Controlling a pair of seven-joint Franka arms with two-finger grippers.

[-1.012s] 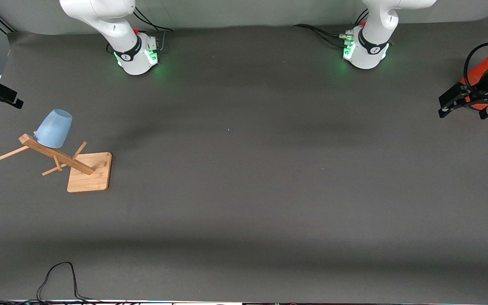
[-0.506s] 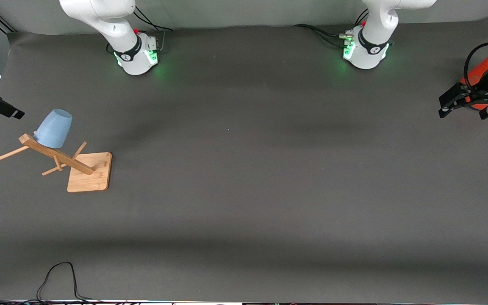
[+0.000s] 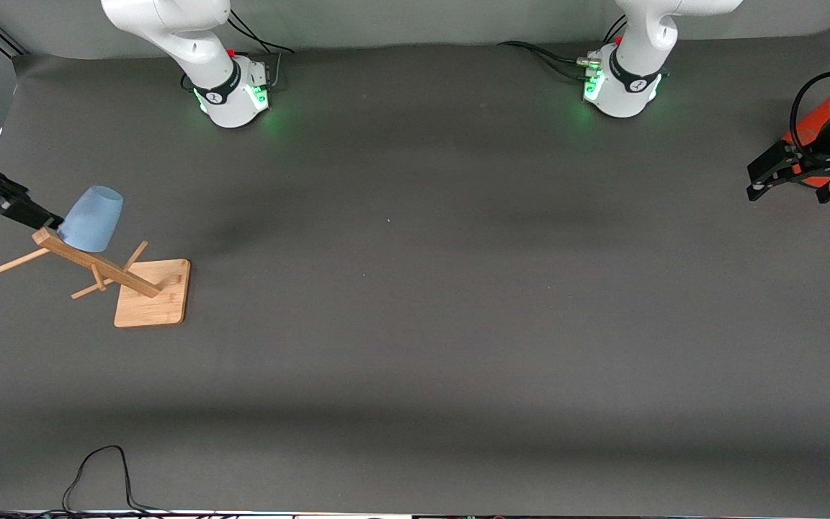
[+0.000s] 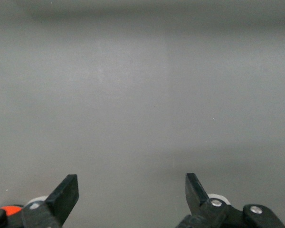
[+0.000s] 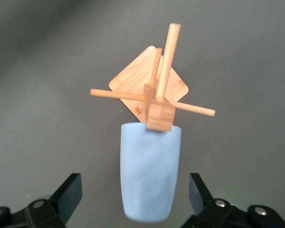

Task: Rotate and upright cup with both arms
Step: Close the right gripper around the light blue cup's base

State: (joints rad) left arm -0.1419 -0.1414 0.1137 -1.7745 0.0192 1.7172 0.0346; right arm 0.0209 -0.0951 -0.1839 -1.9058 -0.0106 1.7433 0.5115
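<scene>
The pale-blue cup (image 3: 91,218) hangs mouth-down and tilted on a peg of a wooden rack (image 3: 152,294) at the right arm's end of the table. My right gripper (image 3: 40,215) is at the cup's narrow base, beside the rack's top. In the right wrist view the gripper (image 5: 135,194) is open, and the cup (image 5: 149,166) sits between its fingers with a gap on each side, under the rack's post (image 5: 160,114). My left gripper (image 3: 752,182) waits open and empty at the left arm's end of the table; its wrist view (image 4: 131,190) shows only bare mat.
The orange-red part right behind the left gripper at the table's edge is the left arm's own housing. A black cable (image 3: 98,468) loops on the mat at the edge nearest the front camera. The rack's thin pegs (image 3: 22,259) stick out sideways around the cup.
My right gripper has come in from the table's edge and down to the cup's base. The cup, the rack and the left arm have not moved.
</scene>
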